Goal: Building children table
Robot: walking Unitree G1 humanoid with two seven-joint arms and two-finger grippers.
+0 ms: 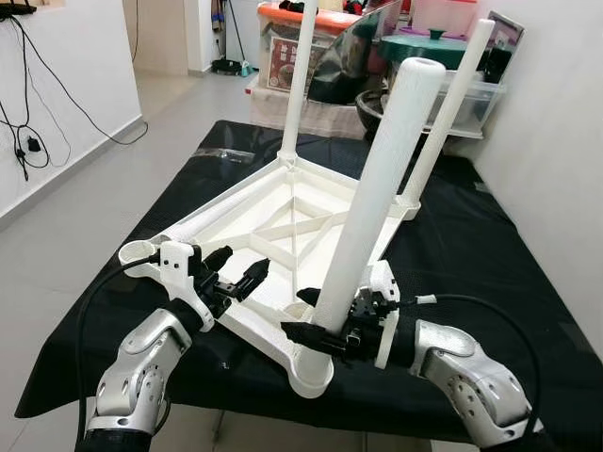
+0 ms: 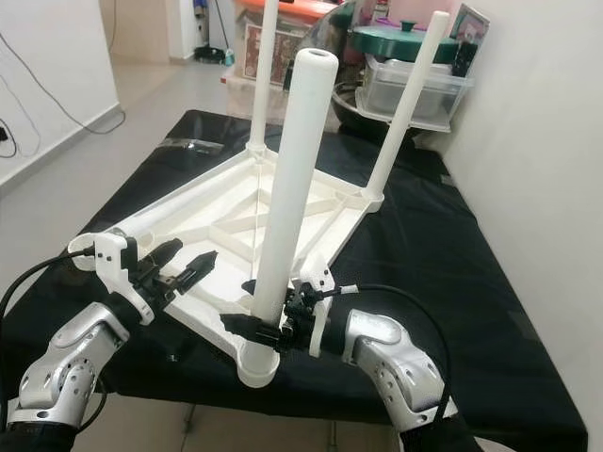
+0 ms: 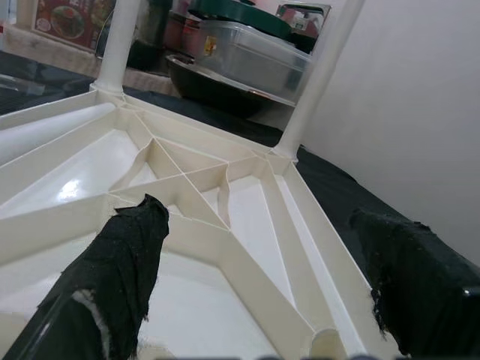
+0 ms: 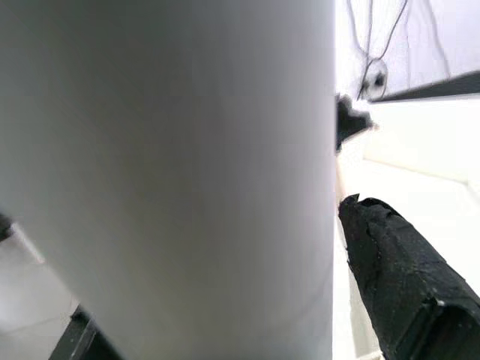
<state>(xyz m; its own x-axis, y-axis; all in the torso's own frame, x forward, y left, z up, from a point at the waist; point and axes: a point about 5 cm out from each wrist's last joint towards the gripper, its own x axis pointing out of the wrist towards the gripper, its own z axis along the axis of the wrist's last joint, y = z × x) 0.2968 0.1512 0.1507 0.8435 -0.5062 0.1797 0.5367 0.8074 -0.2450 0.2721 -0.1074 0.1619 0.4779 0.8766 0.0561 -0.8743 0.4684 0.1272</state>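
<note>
We grip near leg (image 1: 377, 198) low with right gripper (image 1: 316, 331), fingers clamped round it, at upturned tabletop (image 1: 283, 226) corner socket. Left gripper (image 1: 243, 275) hovers over tabletop rim, jaws wide, empty.

No legible text, brand, number or sign can be read in any view. One printed surface is a red label (image 1: 285, 64) on the front of the storage box (image 1: 283, 52) standing on the floor beyond the far end of the black-covered table (image 1: 528, 282); it carries a picture, and any lettering on it is too small and blurred to make out. The same label (image 3: 69, 16) appears in the left wrist view, where its print is equally unreadable.
</note>
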